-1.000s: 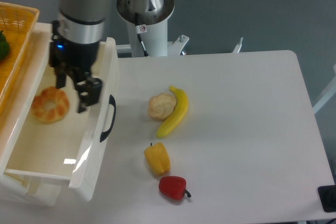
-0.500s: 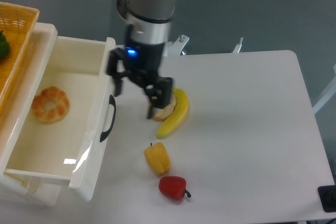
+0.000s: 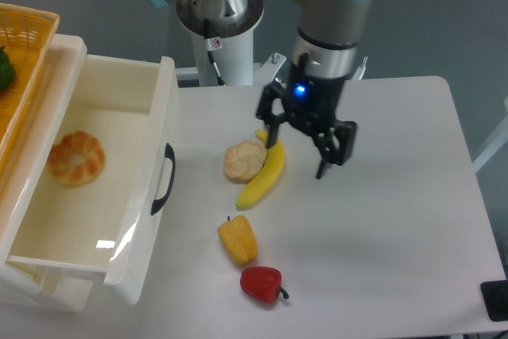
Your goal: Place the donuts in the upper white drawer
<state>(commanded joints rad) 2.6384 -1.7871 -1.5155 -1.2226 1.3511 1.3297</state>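
White tabletop: one donut in the drawer (claw spread, empty).

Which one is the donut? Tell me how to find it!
Look at the big white drawer pulled open on the left side of the table. The donut lies alone on its floor, near the left wall. It is a golden-orange ring with a hole, unlike the pale lumpy bun beside the banana.

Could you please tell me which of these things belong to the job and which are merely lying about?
Job: donut; white drawer; pincer, open and empty.
Lying about: bun; banana; yellow pepper; red pepper; woven basket.
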